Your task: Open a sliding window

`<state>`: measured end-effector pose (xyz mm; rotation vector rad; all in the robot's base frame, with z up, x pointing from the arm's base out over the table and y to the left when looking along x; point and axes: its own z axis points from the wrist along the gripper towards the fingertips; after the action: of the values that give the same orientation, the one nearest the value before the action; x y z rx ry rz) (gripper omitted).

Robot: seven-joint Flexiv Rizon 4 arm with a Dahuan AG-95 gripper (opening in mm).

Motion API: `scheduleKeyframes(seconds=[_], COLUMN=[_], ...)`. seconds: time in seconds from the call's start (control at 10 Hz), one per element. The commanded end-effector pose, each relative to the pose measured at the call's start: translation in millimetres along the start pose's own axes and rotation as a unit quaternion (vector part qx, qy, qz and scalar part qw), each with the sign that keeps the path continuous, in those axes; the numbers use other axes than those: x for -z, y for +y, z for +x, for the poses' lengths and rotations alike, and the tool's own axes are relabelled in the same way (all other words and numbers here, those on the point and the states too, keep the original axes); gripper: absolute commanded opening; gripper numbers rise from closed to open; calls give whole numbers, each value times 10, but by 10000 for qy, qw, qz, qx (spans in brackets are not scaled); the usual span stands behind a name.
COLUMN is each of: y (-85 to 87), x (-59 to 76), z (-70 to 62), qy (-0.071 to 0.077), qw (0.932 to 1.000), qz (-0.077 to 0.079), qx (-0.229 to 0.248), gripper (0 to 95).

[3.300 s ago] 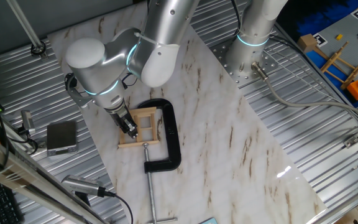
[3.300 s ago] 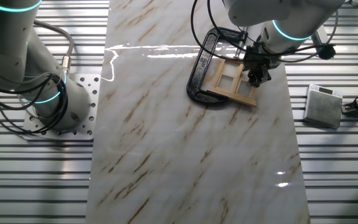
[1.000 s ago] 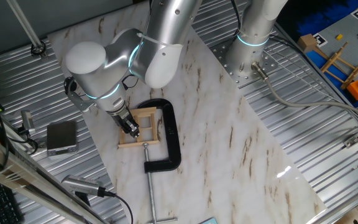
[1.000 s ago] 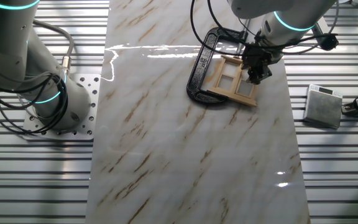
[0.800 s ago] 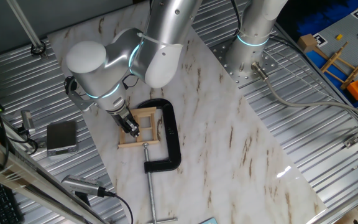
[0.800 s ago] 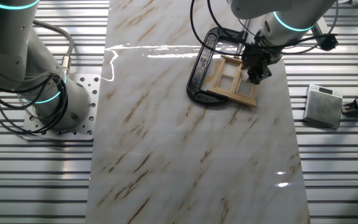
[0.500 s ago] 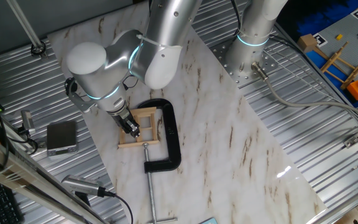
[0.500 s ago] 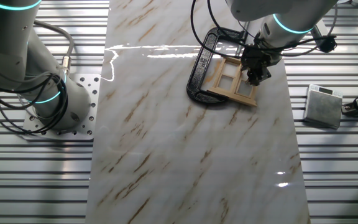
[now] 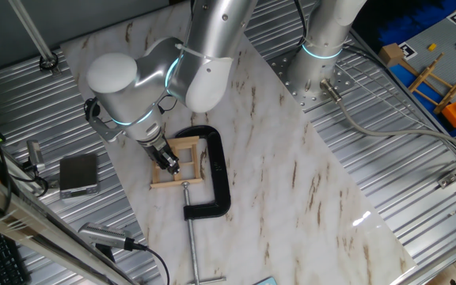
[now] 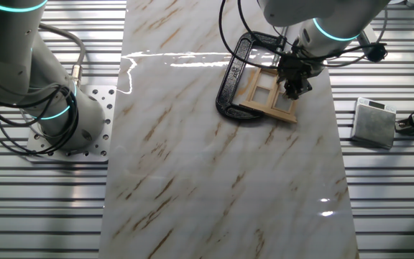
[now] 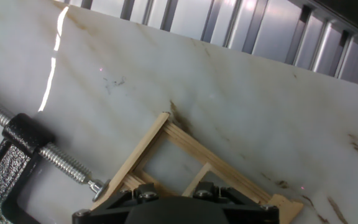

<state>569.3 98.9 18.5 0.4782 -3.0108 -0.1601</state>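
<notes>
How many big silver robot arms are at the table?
1. One silver robot arm reaches down to the small light wooden sliding window held by the black metal C-clamp. Its base stands bolted at the marble slab's far edge.

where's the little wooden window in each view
One fixed view: the wooden window lies left of centre, under the tool.
The other fixed view: upper right, tool at its right side.
Hand view: bottom centre, partly cut off.
Shared landmark: the black clamp gripping its frame.
</notes>
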Motion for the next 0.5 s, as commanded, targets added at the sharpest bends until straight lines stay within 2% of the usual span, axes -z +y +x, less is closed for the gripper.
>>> scheduleKeyframes(seconds=[0.1, 0.2, 0.3, 0.5], y=[2, 4, 8, 9], x=[-4, -2, 5, 3], z=[1, 2, 4, 0], qy=[-2, -3, -3, -11], qw=[10000, 10000, 10000, 9999], qz=[-26, -26, -25, -39], qx=[20, 40, 56, 100], gripper=[380, 380, 570, 570])
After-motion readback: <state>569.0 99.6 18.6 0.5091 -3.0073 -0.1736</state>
